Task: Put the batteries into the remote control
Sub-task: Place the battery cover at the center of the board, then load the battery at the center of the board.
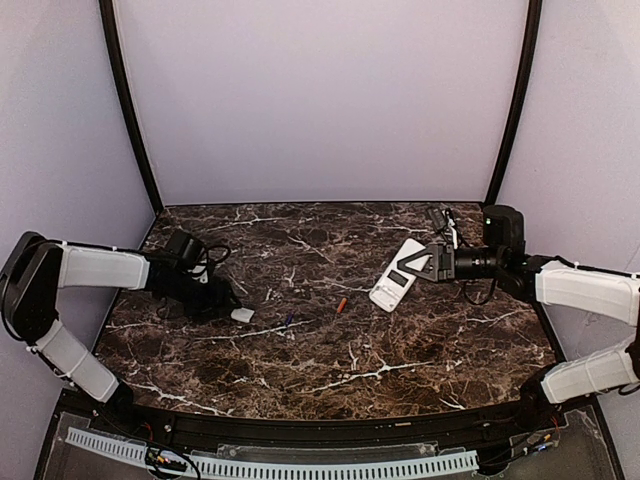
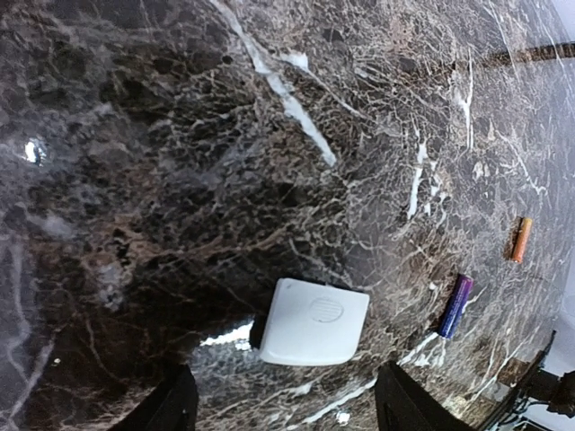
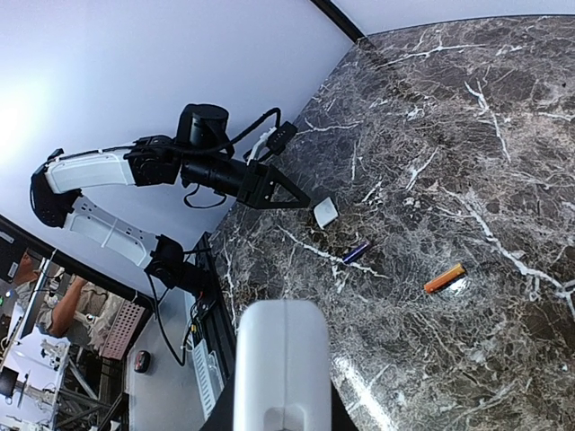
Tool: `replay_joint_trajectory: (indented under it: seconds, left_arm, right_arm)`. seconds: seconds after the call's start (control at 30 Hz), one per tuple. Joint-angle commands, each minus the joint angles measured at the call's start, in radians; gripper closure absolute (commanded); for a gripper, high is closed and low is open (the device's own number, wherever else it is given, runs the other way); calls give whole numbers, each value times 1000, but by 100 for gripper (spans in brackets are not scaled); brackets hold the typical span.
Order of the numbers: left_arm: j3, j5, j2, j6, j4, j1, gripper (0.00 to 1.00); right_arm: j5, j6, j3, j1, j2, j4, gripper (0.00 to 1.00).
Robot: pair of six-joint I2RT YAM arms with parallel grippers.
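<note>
My left arm reaches low over the table, left gripper spread, a small white cover lying just off its tips. My right arm stretches inward, right gripper pinching the remote control by one end. The orange battery and purple battery lie apart on the dark marble table, with pale walls around.

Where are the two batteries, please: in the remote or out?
Out: the slim orange battery and slim purple battery lie loose on the dark marble table, apart from the flat white plastic remote.

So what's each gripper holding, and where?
Right gripper clamps the flat white plastic remote control by one short end; left gripper is open, holding nothing.
</note>
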Motion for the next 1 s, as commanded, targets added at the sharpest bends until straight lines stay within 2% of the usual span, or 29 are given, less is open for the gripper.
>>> replay_joint_trajectory:
  seconds: [0.0,0.1,0.2,0.47,0.63,0.8,0.97]
  left_arm:
    - [58,-99,-65,86,-156,5,31]
    - [86,-72,-80,146,-163,-17,31]
    - [153,-104,-73,240,-199,-78,32]
    - [327,-131,99,333,-272,-265,34]
    - [407,-136,194,360,-293,-341,39]
    - [472,-204,289,372,-332,-402,47]
    - [501,-251,337,370,-342,-425,55]
  right_arm:
    - [-1,-16,16,-15,6,7,100]
    - [-10,-19,15,-23,10,-1,100]
    - [-24,-25,14,-30,14,-13,100]
    - [-35,-30,6,-40,23,-33,100]
    - [-42,-29,5,-41,28,-33,100]
    - [-47,-35,7,-42,41,-33,100]
    - [-51,-38,6,-40,44,-33,100]
